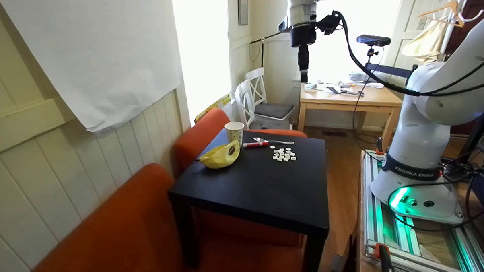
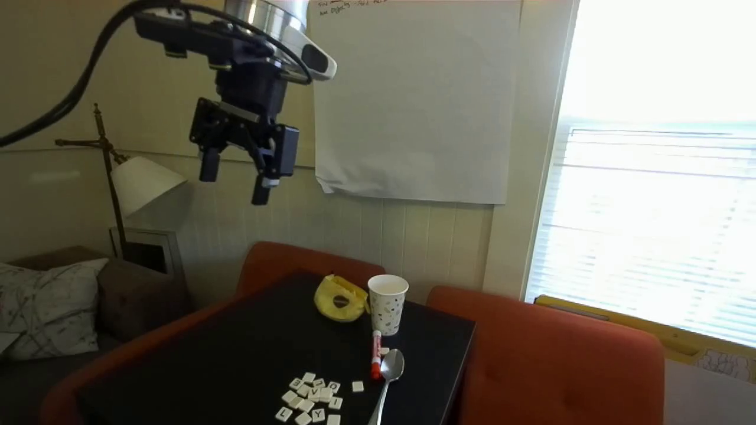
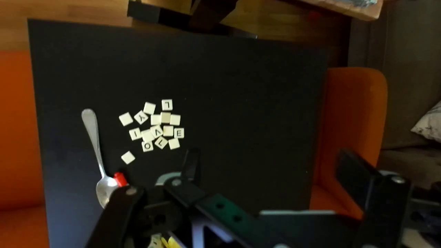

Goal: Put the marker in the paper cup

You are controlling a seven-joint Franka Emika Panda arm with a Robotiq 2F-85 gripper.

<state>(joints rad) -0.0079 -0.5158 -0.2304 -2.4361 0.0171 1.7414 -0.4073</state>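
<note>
The marker is red and white and lies on the black table beside the spoon, in both exterior views point(image 1: 255, 144) point(image 2: 376, 354). In the wrist view only its red end point(image 3: 120, 179) shows; my gripper hides the rest. The white patterned paper cup stands upright near the marker, in both exterior views point(image 1: 235, 133) point(image 2: 387, 308). My gripper is high above the table, apart from both things, in both exterior views point(image 1: 304, 76) point(image 2: 234, 190). In the wrist view its fingers point(image 3: 268, 153) are wide apart with nothing between them.
The black table point(image 1: 264, 187) also holds a metal spoon point(image 2: 392, 366) by the marker, several white letter tiles point(image 2: 313, 394) and a yellow object with a hole point(image 2: 341, 300) beside the cup. Orange chairs point(image 2: 543, 348) surround the table. A wall stands behind it.
</note>
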